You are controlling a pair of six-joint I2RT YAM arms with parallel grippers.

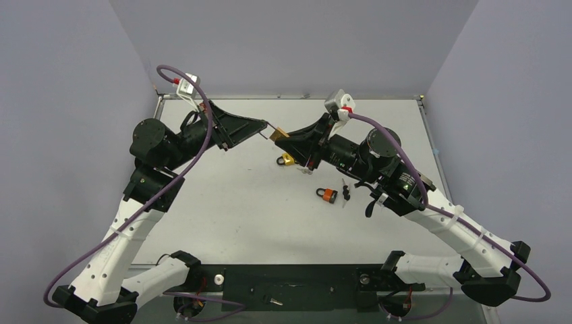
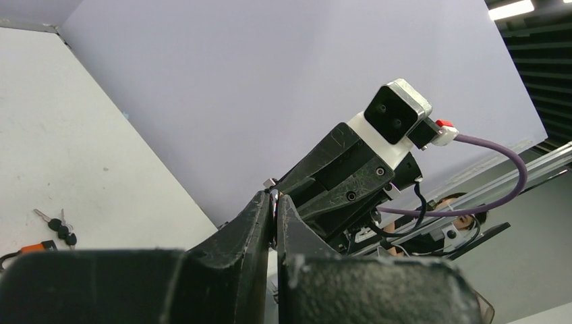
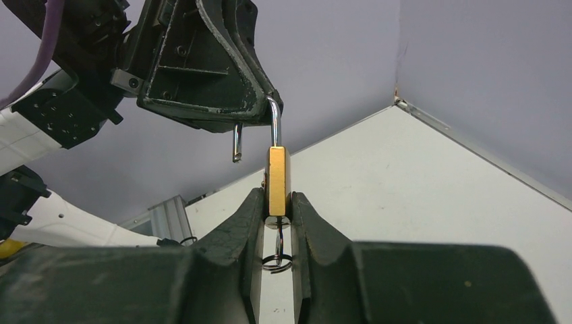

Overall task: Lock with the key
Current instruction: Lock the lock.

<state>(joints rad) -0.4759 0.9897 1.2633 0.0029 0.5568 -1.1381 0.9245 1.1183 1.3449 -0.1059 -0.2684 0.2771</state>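
A white table (image 1: 222,223) with a metal rim (image 1: 297,97) is boxed by plain lilac-grey walls (image 1: 290,40) behind and beside it. Above the table, past a wall's edge, a strip light (image 2: 510,9) glows on a dark ceiling (image 2: 539,47).

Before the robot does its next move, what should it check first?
1. Right gripper pinching the brass padlock by its body: ok.
2. Left gripper gripping the shackle: ok.
3. Shackle closed: not ok, its free end hangs outside the body.
4. Free end lined up over the body: not ok, it sits off to one side.
5. Key fully in: cannot tell, it is mostly hidden; its ring hangs below.
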